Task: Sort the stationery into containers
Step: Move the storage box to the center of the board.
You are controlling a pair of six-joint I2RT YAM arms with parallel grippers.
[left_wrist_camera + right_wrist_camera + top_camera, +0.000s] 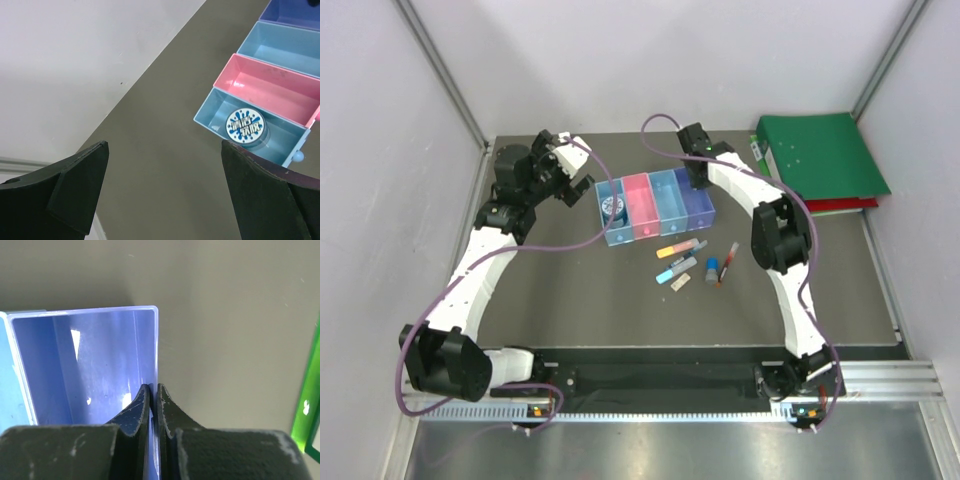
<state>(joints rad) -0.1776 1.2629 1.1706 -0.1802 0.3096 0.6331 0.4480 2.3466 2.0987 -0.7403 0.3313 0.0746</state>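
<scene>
Right gripper (154, 390) is clamped shut on the outer wall of the purple bin (100, 312), one finger inside and one outside. The left gripper (164, 146) hangs spread wide, holding nothing, above the dark grey table (165, 200) near the blue bin (207, 114), which holds the round blue disc (245, 126). Pens and markers (682, 258) lie loose before the bins, with pale walls (670, 60) around and green binders (820, 155) at far right.
</scene>
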